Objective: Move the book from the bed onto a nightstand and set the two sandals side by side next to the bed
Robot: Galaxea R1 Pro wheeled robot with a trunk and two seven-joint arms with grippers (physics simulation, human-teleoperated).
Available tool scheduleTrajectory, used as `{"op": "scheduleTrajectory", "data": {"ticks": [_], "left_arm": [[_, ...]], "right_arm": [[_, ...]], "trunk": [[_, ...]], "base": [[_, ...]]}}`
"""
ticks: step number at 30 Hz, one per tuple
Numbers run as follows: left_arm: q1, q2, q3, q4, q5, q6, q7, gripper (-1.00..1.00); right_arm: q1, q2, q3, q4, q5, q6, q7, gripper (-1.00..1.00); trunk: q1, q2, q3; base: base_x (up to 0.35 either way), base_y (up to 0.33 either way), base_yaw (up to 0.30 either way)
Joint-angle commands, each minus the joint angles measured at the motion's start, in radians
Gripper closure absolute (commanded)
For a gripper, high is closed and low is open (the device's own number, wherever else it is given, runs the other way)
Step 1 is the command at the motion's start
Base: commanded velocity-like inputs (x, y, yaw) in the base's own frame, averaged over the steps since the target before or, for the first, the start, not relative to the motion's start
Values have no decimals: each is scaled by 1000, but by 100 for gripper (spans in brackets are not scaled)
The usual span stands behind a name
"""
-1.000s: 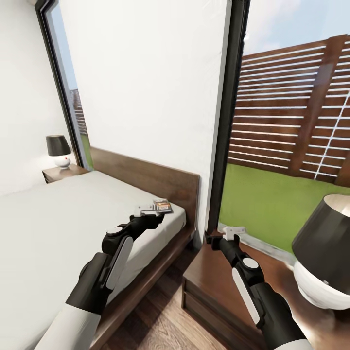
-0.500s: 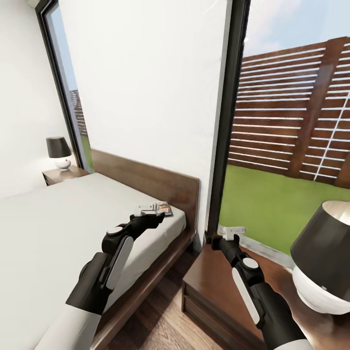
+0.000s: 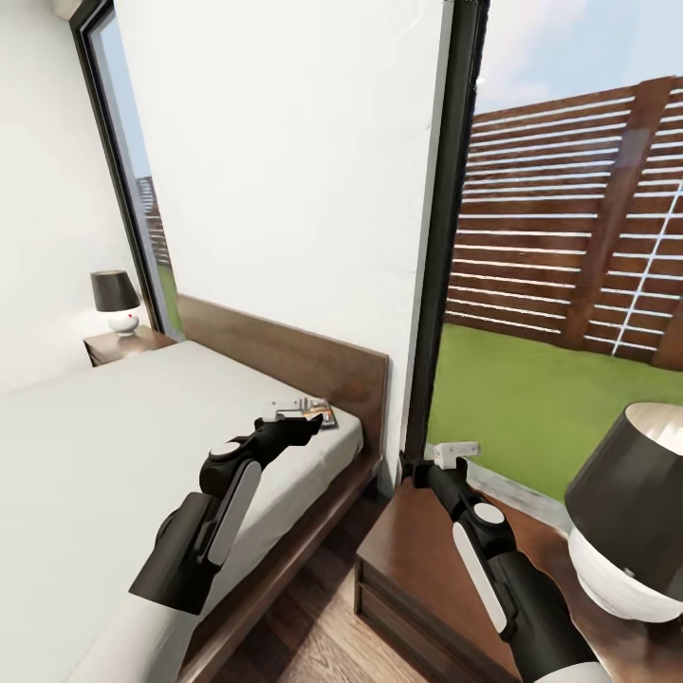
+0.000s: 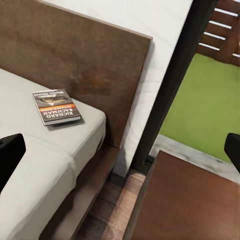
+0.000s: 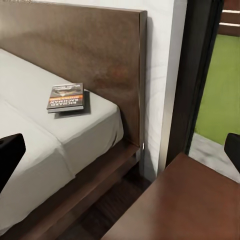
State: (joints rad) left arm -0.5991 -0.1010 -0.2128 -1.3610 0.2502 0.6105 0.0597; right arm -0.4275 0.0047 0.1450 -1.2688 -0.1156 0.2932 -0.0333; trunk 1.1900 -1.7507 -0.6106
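Filling the lower left of the head view is the bed (image 3: 104, 427), a low wide mattress in pale grey-white on a dark brown frame, with a plain dark brown headboard (image 3: 285, 356) against the white wall. Beyond the bed's far side stands one nightstand (image 3: 119, 344) with a small black-shaded lamp (image 3: 116, 299). Just beside the bed's near side stands a second nightstand (image 3: 417, 550) of glossy reddish-brown wood, its surface bare at the bed end, with a larger black-shaded lamp (image 3: 631, 512) at the end away from the bed. Behind it, tall black-framed glass shows lawn and a brown slat fence (image 3: 569, 247).

The left gripper (image 3: 287, 410) reaches over the bed's headboard corner, just beside the book; its jaws are spread wide. The right gripper (image 3: 453, 450) hangs above the near nightstand, jaws likewise released.

The book (image 4: 56, 106), a thin paperback with an orange band, lies flat on the bed near the headboard.
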Motion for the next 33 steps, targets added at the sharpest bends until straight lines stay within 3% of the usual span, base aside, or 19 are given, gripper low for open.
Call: {"op": "scheduleTrajectory", "data": {"ticks": [1,33], "left_arm": [[-1,0,0,-1,10,5,6,-100],[-1,2,1,-1,11,5,6,-100]], "right_arm": [[-1,0,1,-1,-10,4,-4,-100],[-1,0,1,-1,-10,4,-4,-100]], "trunk": [[-4,7,2],[-127,231,102]], "base": [[0,0,0],[0,0,0]]}}
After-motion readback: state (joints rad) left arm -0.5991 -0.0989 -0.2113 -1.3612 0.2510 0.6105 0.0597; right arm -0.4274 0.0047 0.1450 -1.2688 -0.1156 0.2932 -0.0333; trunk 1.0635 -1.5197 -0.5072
